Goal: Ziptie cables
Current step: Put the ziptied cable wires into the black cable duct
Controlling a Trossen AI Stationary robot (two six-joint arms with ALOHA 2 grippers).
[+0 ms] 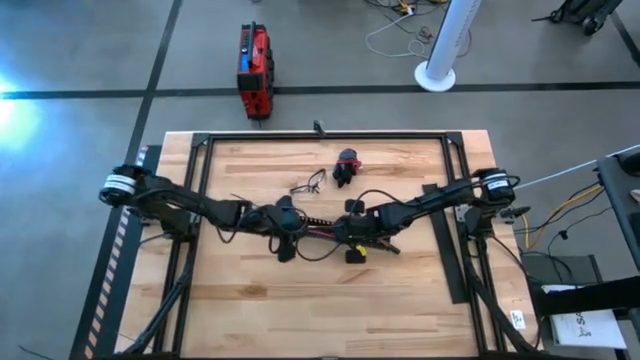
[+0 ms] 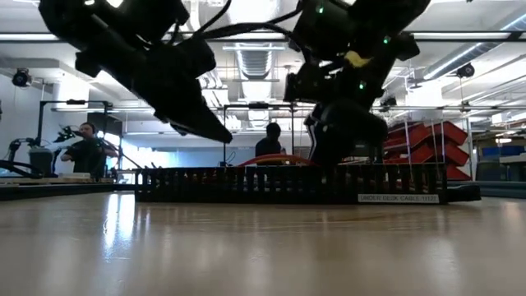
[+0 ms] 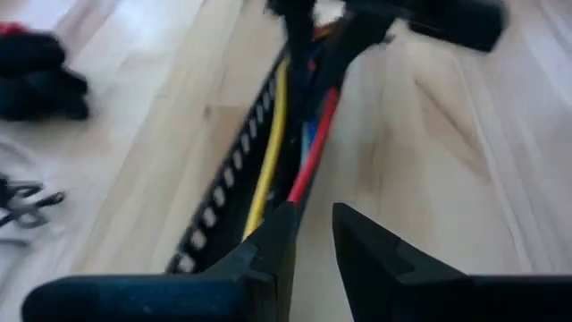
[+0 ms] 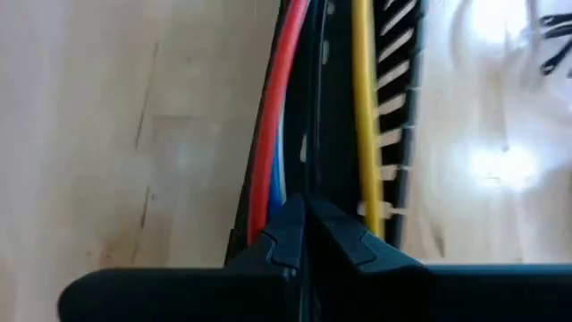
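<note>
The cables, red, blue and yellow, lie lengthwise in a long black comb-slotted duct at the middle of the table. My right gripper is shut, its tips low over the duct between the red and yellow cables. My left gripper stands a short way along the duct toward the table's left, slanting down. It is clear above the cables, with a narrow gap between its fingers and nothing in it. The ziptie is hidden or too thin to make out. My right gripper comes steeply from above, its shut fingertips over the duct's channel beside the red cable. Its own fingers hide the spot, so I cannot tell whether it touches a cable or holds anything.
A red-and-black lump and a pair of dark-framed glasses lie farther back on the table. Black frame rails run along both sides and the far edge. People show in the room behind.
</note>
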